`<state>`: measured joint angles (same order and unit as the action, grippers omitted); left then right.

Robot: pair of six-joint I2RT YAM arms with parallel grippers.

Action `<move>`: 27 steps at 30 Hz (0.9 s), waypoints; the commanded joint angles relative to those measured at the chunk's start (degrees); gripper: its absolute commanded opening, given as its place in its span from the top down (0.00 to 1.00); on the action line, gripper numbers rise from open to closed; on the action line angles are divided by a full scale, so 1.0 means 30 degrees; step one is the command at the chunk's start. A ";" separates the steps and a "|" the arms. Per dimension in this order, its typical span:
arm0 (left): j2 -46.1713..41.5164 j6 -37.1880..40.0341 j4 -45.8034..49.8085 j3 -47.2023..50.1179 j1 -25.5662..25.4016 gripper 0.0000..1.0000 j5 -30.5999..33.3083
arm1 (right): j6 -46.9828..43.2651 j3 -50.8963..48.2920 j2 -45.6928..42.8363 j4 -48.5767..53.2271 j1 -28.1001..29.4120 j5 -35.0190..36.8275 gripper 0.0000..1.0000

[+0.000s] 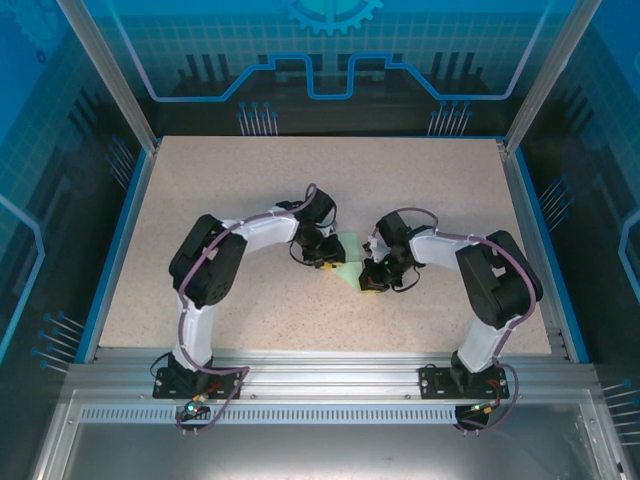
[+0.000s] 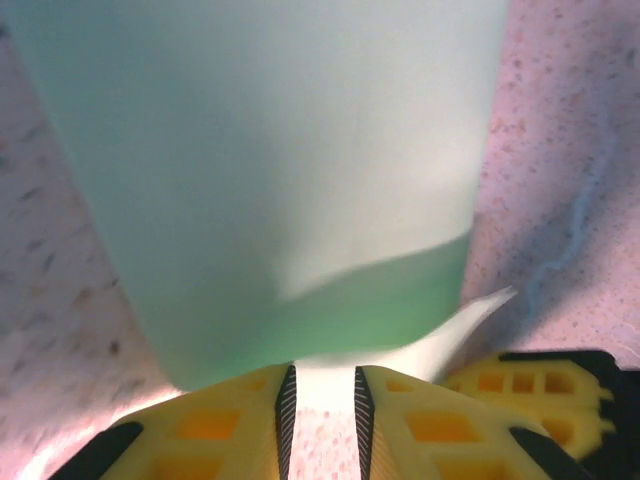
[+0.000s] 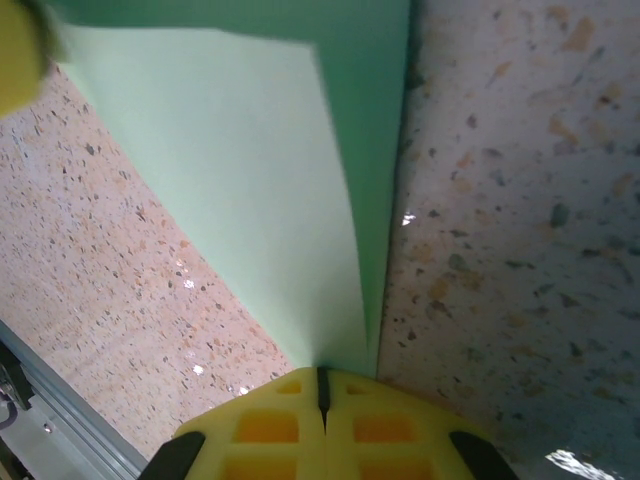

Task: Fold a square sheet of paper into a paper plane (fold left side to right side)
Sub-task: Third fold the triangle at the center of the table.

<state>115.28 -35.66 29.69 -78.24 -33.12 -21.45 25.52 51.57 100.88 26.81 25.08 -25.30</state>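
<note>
The square sheet of paper (image 1: 349,263) is pale mint green and lies partly folded on the speckled table, between the two grippers. In the left wrist view the paper (image 2: 300,150) spreads ahead of my left gripper (image 2: 322,385), with one curled edge just at the tips. Its yellow jaws stand a little apart and the table shows between them. My right gripper (image 3: 321,375) is shut, and a corner of the paper (image 3: 250,180) runs into its closed tips, a lighter flap lying over a darker layer. From above, the left gripper (image 1: 326,262) and right gripper (image 1: 372,280) flank the sheet.
The beige speckled table (image 1: 250,190) has a blue rim, with glass walls around it. An aluminium rail (image 1: 320,375) runs along the near edge at the arm bases. The other arm's yellow fingers (image 2: 540,390) show at the lower right of the left wrist view.
</note>
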 commanded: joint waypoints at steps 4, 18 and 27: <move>-0.2347 -0.0130 -0.0191 0.1609 -0.0776 0.78 -0.0361 | 0.0283 -0.1019 0.1152 0.0824 0.0136 0.2877 1.00; -0.0653 -0.1012 -0.1188 0.1067 -0.2321 0.85 -0.0995 | 0.0220 -0.0960 0.1134 0.0941 0.0136 0.2964 1.00; 0.0229 -0.1268 -0.1532 0.0637 -0.2318 0.85 -0.1231 | 0.0148 -0.0930 0.1176 0.0996 0.0136 0.2906 1.00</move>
<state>115.11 -38.13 25.58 -74.35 -40.18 -23.44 25.54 51.57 100.86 26.87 25.10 -25.08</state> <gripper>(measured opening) 0.148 0.042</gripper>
